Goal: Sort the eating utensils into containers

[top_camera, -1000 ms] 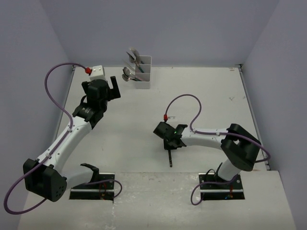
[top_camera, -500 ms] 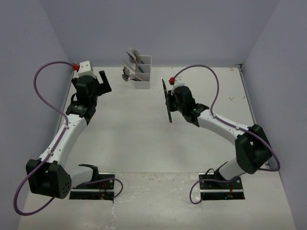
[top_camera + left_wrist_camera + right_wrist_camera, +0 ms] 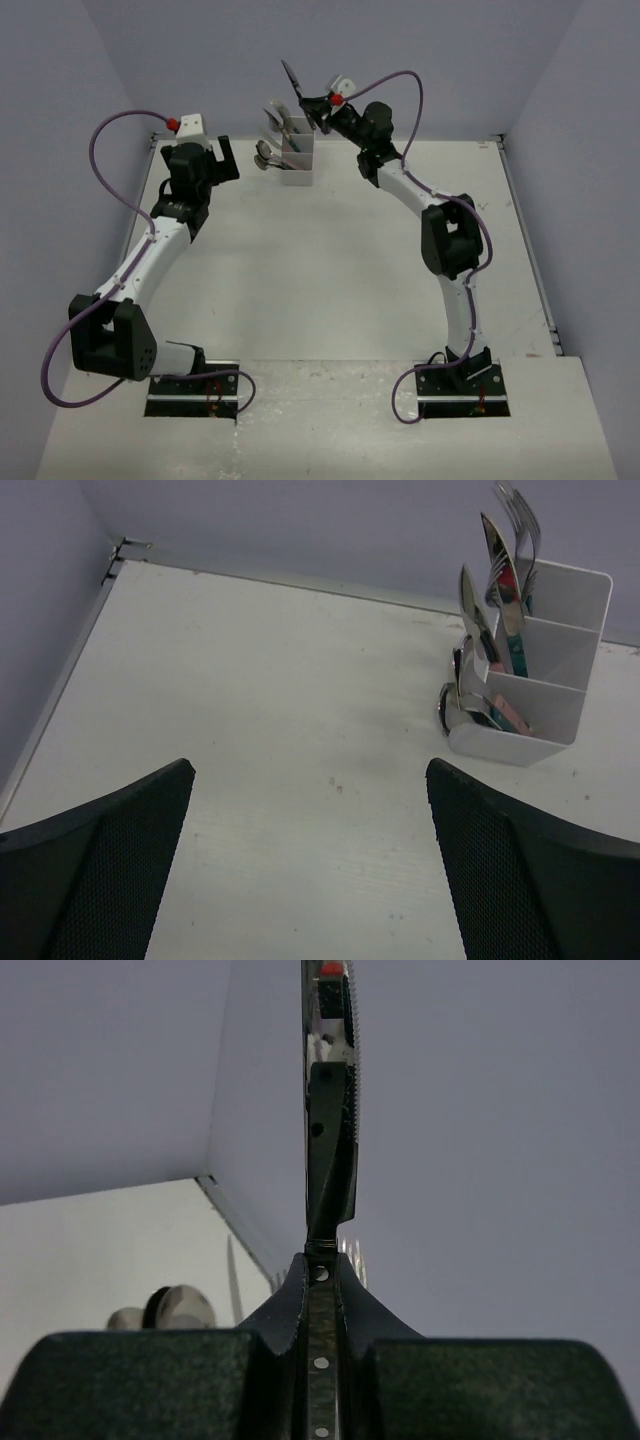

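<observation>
The right gripper (image 3: 320,108) is clamped on a black-handled knife (image 3: 296,82), which it holds in the air at the far end of the table (image 3: 330,280), by the back wall. In the top view the knife sits just above and beyond the white compartmented holder (image 3: 298,152), tilted, with its blade tip up and to the left and its handle in the jaws. The right wrist view shows the knife edge-on: the serrated blade (image 3: 328,1140) rises straight out from between the two fingers (image 3: 272,1312), which pinch the handle's end. The holder stands upright on the table and already carries several utensils: a fork (image 3: 520,512), a knife (image 3: 498,565) and a spoon (image 3: 470,598), heads up, with teal and pink handles showing through its wall (image 3: 520,738). The left gripper (image 3: 308,770) hangs over bare table to the holder's left, well apart from it, with its fingers (image 3: 100,880) spread wide and nothing between them.
</observation>
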`<state>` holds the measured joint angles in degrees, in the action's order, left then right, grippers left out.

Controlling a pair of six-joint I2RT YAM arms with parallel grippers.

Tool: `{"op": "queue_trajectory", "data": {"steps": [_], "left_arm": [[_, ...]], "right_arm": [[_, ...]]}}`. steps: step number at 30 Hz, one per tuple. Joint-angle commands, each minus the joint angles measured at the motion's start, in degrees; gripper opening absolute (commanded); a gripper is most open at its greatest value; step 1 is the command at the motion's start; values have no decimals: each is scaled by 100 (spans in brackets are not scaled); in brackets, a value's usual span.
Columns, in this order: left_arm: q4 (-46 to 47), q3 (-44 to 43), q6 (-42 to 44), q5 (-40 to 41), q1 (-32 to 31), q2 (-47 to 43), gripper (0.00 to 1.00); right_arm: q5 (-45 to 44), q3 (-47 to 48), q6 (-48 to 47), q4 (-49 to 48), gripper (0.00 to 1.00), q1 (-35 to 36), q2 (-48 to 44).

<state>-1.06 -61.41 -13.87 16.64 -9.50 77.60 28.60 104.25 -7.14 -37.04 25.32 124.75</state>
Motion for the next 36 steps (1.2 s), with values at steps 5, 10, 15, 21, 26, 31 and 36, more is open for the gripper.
{"op": "queue_trajectory", "data": {"steps": [5, 10, 15, 21, 26, 31, 36], "left_arm": [[563, -1003, 763, 164, 62, 580, 100], [466, -1339, 833, -47, 79, 1019, 100], [388, -1610, 859, -302, 115, 1309, 100], [273, -1576, 859, -206, 132, 1372, 100], [282, -1471, 842, -170, 141, 1266, 100], [264, -1409, 789, -144, 150, 1152, 100], [290, -1365, 763, -205, 150, 968, 100]], "right_arm": [[752, 2539, -498, -356, 0, -80, 1860], [919, 2451, -439, -321, 0, -80, 2158], [787, 3126, -174, -182, 0, -89, 2703], [699, 2935, -244, 161, 6, -89, 2766], [752, 2487, -227, -23, 32, -80, 2424], [866, 2241, -280, -58, 34, -80, 1993], [588, 1750, -183, -154, 87, -80, 843]]}}
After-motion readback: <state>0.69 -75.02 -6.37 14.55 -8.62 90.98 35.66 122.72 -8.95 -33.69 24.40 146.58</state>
